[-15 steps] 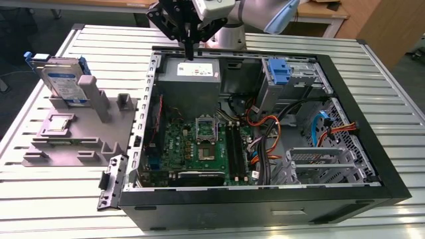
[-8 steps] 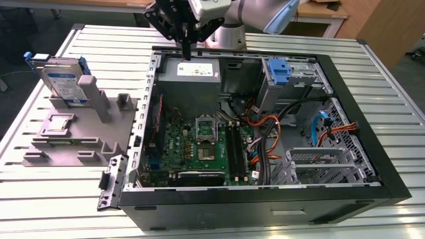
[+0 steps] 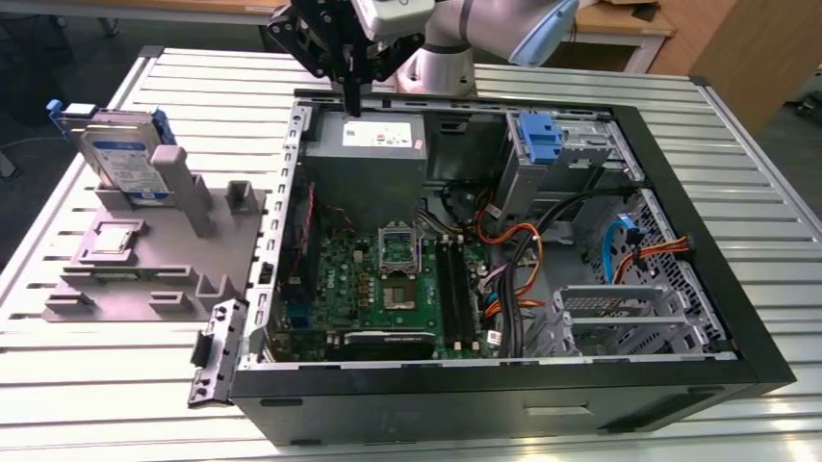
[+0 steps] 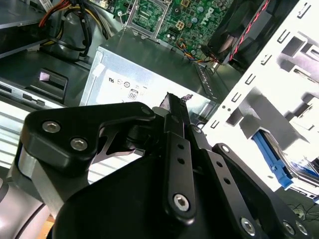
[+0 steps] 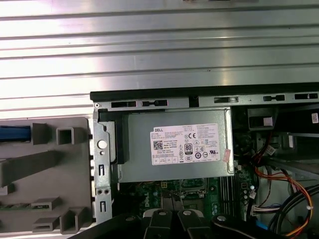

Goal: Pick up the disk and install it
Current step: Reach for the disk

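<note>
The disk (image 3: 122, 159), a silver-grey drive with a white-and-blue label in a blue bracket, stands upright on the grey fixture (image 3: 141, 260) at the exterior view's left, outside the computer case. Its blue bracket (image 4: 271, 162) shows in the second wrist view, and a blue edge (image 5: 15, 133) shows in the first wrist view. My gripper (image 3: 352, 106) hangs over the power-supply box (image 3: 372, 144) at the back of the open case, well away from the disk. Its fingers (image 4: 174, 107) are shut together with nothing between them.
The open black case (image 3: 719, 289) lies on a slatted metal table (image 3: 771, 183). Inside are the motherboard (image 3: 385, 279), bundles of cables (image 3: 514, 260), a metal drive bay (image 3: 617, 313) and a blue latch (image 3: 540, 140) on the rear bay.
</note>
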